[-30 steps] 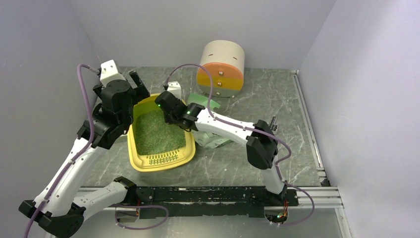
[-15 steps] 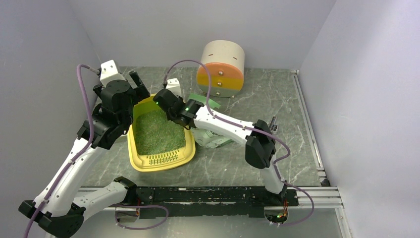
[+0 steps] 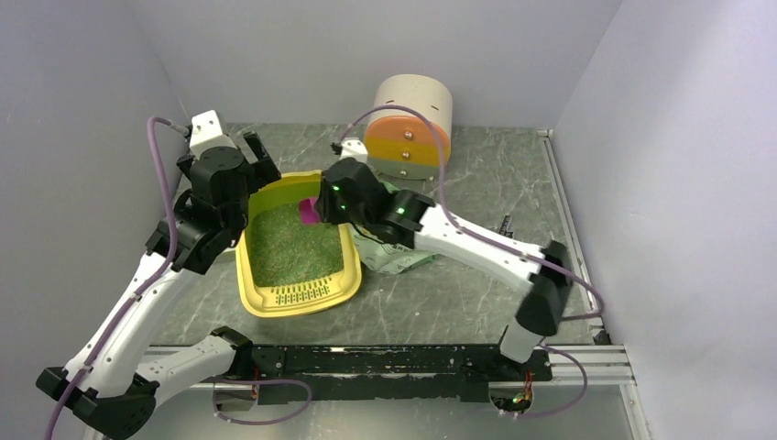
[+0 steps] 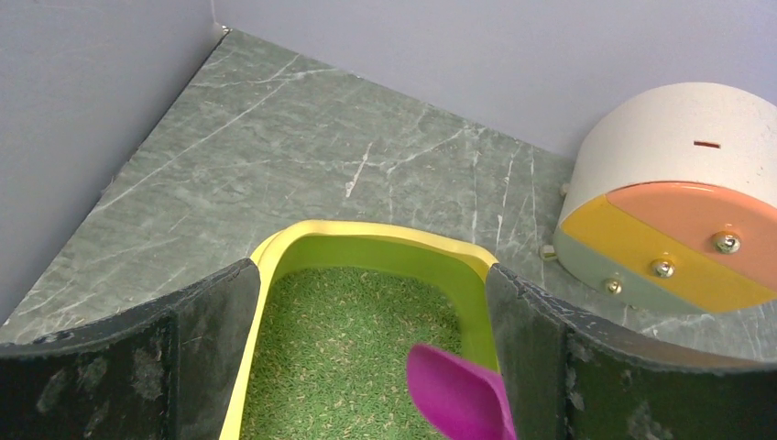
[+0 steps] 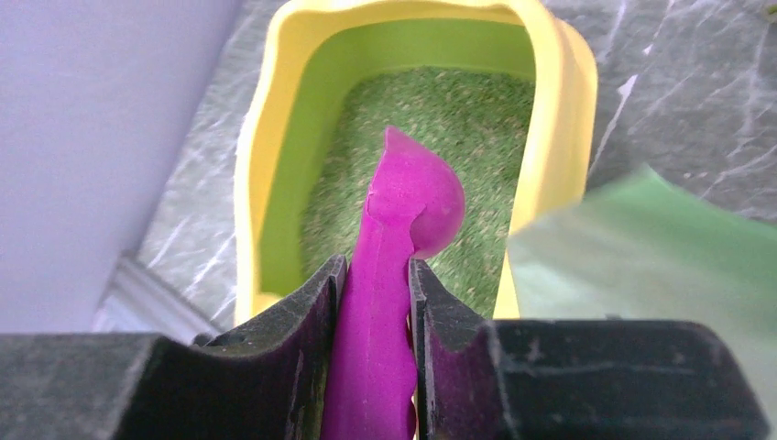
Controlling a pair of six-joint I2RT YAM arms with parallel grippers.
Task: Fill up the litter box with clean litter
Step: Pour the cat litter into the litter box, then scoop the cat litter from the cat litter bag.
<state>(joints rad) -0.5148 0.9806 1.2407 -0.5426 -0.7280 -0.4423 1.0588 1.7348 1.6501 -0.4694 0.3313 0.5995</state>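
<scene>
Right now my right claw (image 5: 376, 275) is pinching the handle of the pink scoop (image 5: 408, 197), with both fingers pressed against its sides at the bottom of the wrist view. The scoop's bowl is over the litter (image 3: 289, 243), and I cannot tell whether it touches the grains. The litter covers the floor of the yellow litter box (image 3: 295, 303). That box sits on the bench (image 3: 440, 302) left of centre in the overhead view, its slotted end toward the bottom of the frame. My left claw (image 4: 366, 312) is spread wide and holds nothing, its fingers framing the box's far end in the wrist view. A green and white bag (image 3: 392, 258) lies just right of the box, partly under my right arm. The round drawer cabinet (image 3: 410, 128) stands at top centre, apart from the box.
</scene>
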